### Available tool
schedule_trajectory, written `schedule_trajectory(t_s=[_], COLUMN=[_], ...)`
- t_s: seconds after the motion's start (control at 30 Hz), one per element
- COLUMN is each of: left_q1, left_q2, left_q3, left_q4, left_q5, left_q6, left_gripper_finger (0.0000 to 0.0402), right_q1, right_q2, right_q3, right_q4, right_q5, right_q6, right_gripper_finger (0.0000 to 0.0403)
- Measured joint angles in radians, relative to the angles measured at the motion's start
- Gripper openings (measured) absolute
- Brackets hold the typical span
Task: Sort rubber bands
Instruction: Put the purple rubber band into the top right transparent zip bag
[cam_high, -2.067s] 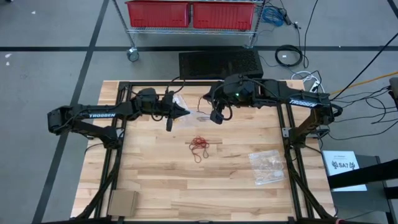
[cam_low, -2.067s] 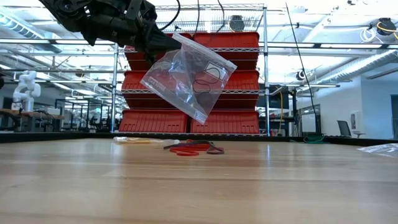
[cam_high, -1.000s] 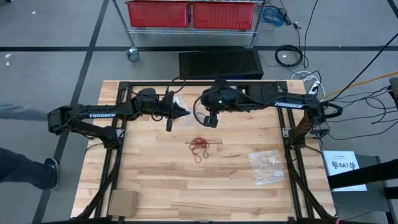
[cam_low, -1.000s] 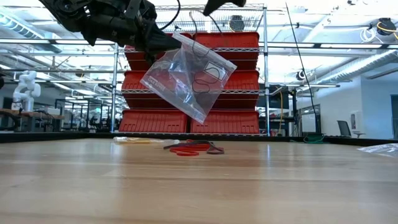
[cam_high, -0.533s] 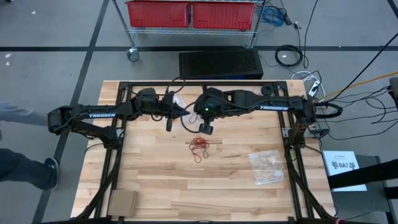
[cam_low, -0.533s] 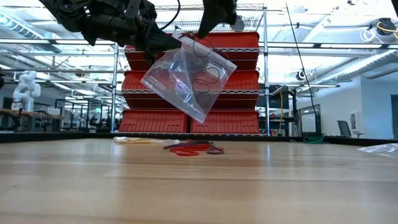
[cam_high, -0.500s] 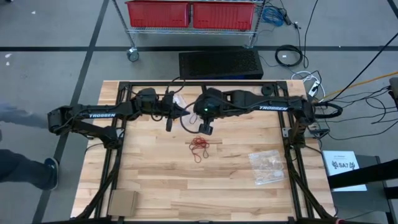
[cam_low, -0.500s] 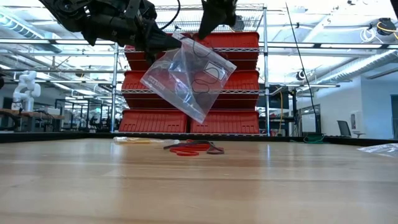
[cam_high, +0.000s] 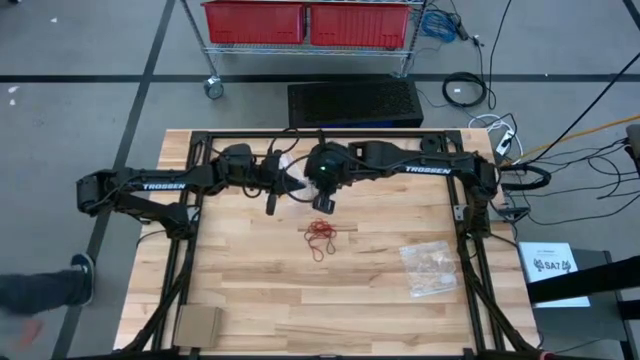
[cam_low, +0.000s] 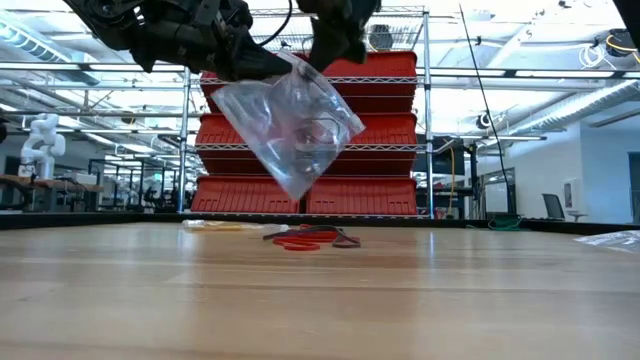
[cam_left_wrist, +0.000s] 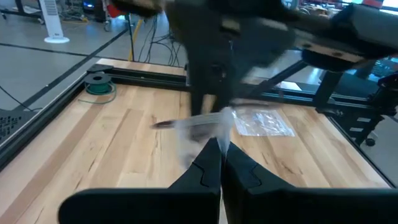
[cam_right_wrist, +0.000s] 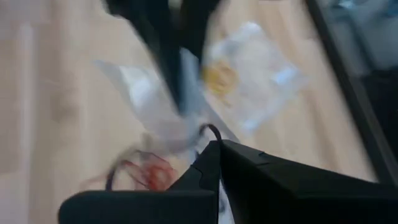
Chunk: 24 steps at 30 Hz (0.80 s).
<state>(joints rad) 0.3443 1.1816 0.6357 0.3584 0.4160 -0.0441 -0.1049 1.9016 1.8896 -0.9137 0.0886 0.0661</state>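
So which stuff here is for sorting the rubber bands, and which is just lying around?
For the job:
- red rubber bands piled on the table
- clear bag held up by the left gripper, shut on it
- right gripper, shut, at the bag's top
- second bag lying on the table

Just lying about:
- cardboard piece
- red bins on the shelf

Red rubber bands (cam_high: 321, 235) heaped mid-table

The left gripper (cam_left_wrist: 220, 163) has its fingers (cam_left_wrist: 205, 168) pressed together on the edge of a clear bag (cam_left_wrist: 202, 127). The right arm (cam_left_wrist: 261, 28) hangs blurred just beyond. Another bag (cam_left_wrist: 262, 122) lies farther off on the wooden surface (cam_left_wrist: 106, 137).
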Motion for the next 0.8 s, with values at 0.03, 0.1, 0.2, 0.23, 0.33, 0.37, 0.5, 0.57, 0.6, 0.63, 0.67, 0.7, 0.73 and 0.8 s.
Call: schedule_trajectory(t_s=[0.03,0.1,0.2,0.23,0.33,0.37,0.5,0.57,0.6,0.63,0.67,0.7,0.73,0.8], left_q1=[0.0,0.0,0.0,0.0,0.0,0.0,0.0,0.0,0.0,0.0,0.0,0.0,0.0,0.0], left_q2=[0.0,0.0,0.0,0.0,0.0,0.0,0.0,0.0,0.0,0.0,0.0,0.0,0.0,0.0], left_q3=[0.0,0.0,0.0,0.0,0.0,0.0,0.0,0.0,0.0,0.0,0.0,0.0,0.0,0.0], left_q4=[-0.003,-0.004,-0.004,-0.003,-0.002,-0.001,-0.002,-0.002,-0.002,-0.001,-0.002,-0.002,-0.001,-0.004], left_q5=[0.0,0.0,-0.007,-0.015,-0.026,-0.026,-0.031,-0.032,-0.032,-0.032,-0.032,-0.032,-0.034,-0.038], left_q6=[0.0,0.0,0.0,0.002,0.007,0.012,0.024,0.024,0.024,0.024,0.024,0.024,0.024,0.024], left_gripper_finger=[0.0,0.0,0.0,0.0,0.0,0.0,0.0,0.0,0.0,0.0,0.0,0.0,0.0,0.0], right_q1=[-0.003,-0.005,-0.003,-0.003,-0.003,-0.003,-0.015,-0.02,-0.022,-0.025,-0.027,-0.027,-0.027,-0.027], right_q2=[0.008,0.024,0.045,0.046,0.041,0.037,-0.008,-0.031,-0.038,-0.047,-0.055,-0.064,-0.071,-0.08], right_q3=[0.0,0.0,-0.001,-0.001,-0.001,-0.001,-0.001,-0.001,-0.001,-0.001,-0.001,-0.001,-0.001,-0.001], right_q4=[-0.004,0.0,-0.001,-0.003,-0.017,-0.023,-0.035,-0.047,-0.051,-0.052,-0.052,-0.054,-0.059,-0.072], right_q5=[-0.025,-0.052,-0.072,-0.072,-0.072,-0.072,-0.074,-0.074,-0.078,-0.089,-0.101,-0.108,-0.114,-0.116], right_q6=[-0.005,-0.029,-0.05,-0.051,-0.051,-0.051,-0.05,-0.044,-0.037,-0.027,-0.02,-0.013,-0.007,-0.003], right_gripper_finger=[0.0001,0.001,0.0041,0.0055,0.0104,0.012,0.0176,0.0195,0.0201,0.0207,0.021,0.0212,0.0213,0.0213])
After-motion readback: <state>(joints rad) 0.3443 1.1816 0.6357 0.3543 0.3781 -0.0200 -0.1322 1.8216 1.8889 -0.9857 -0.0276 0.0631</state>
